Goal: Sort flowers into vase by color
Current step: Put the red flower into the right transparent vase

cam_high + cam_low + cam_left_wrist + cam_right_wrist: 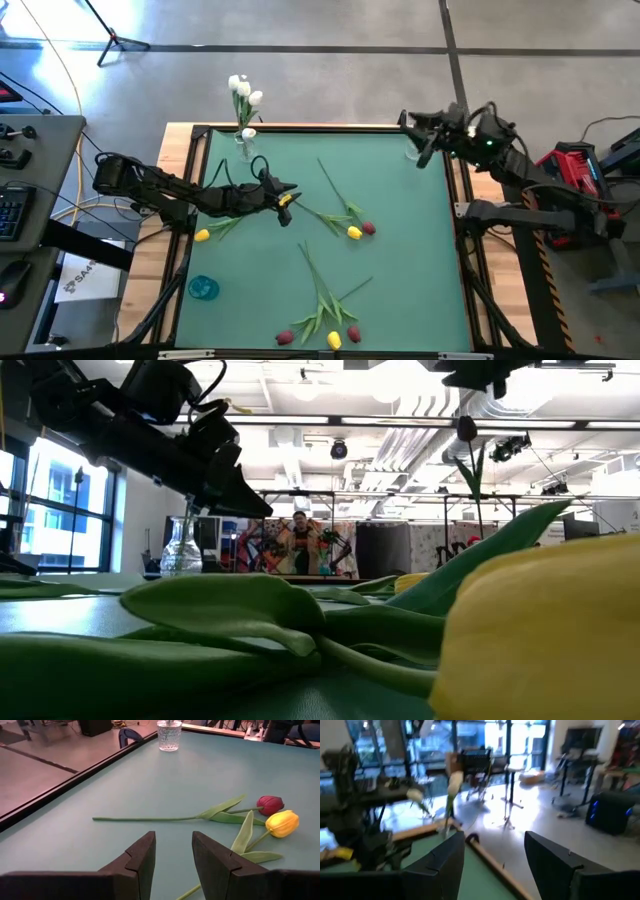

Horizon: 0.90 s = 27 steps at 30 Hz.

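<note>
Left gripper (173,839): I am hovering low over the mat, fingers spread, empty. Yellow tulip (281,823) is lying ahead, head pointing away from me, stem toward me. Red tulip (270,804) is lying crosswise, just beside it. Right gripper (495,840): I am hanging spread above the upright tulip (466,428), far right corner.

Only one bit of text shows: the white sheet (80,280) lying at the left of the tabletop (330,170), high view, carries dark printed characters. They might start with "S4", but they are too small to read with any confidence. Nothing legible on the red case (570,170) at the right, on the keyboard (10,205) at the left edge, or on either arm. Low view and both wrist views: no readable labels, brands, numbers or signs, room background included.
</note>
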Motion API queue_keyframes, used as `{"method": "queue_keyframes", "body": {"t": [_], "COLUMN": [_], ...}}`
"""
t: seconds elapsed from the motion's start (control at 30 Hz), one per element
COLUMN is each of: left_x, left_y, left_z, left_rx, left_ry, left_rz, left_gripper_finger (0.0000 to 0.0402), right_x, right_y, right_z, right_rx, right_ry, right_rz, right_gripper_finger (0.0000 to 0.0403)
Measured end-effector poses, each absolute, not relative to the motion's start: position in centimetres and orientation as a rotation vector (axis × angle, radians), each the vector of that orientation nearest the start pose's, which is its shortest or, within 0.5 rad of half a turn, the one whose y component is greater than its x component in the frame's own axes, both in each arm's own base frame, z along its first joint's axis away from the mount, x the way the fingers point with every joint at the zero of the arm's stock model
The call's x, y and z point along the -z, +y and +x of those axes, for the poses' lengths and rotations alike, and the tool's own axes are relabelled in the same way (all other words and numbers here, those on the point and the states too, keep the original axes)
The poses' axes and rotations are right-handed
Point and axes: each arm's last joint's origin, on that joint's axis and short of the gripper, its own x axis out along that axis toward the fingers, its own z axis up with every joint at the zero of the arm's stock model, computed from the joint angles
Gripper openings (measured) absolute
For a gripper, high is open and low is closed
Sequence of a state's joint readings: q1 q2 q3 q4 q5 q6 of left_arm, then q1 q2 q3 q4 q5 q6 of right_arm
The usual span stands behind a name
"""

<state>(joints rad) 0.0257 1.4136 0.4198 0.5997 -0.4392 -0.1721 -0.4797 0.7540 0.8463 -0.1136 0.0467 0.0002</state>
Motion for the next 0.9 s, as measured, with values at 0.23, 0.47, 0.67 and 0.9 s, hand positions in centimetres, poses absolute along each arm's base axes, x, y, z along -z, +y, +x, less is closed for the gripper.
{"method": "queue_keyframes", "body": {"t": [0.23,0.47,0.67,0.9], "left_x": [-15.6,-15.6,-15.8,-15.7], "left_y": [1.9,1.9,1.9,1.9], "left_z": [24.9,24.9,25.0,25.0], "left_rx": [-0.492,-0.492,-0.490,-0.487], "left_ry": [0.342,0.342,0.324,0.327], "left_rz": [-0.096,-0.097,-0.101,-0.092], "left_gripper_finger": [0.0115,0.0115,0.0115,0.0115], "right_x": [-35.0,-33.6,-30.9,-27.3], "right_y": [-7.0,-5.7,-5.2,-4.0], "right_z": [17.1,19.6,22.5,25.8], "right_rx": [0.431,0.344,0.332,0.275], "right_ry": [0.120,0.198,0.346,0.501], "right_rz": [0.012,0.031,0.036,0.046], "right_gripper_finger": [0.0194,0.0194,0.0194,0.0194]}}
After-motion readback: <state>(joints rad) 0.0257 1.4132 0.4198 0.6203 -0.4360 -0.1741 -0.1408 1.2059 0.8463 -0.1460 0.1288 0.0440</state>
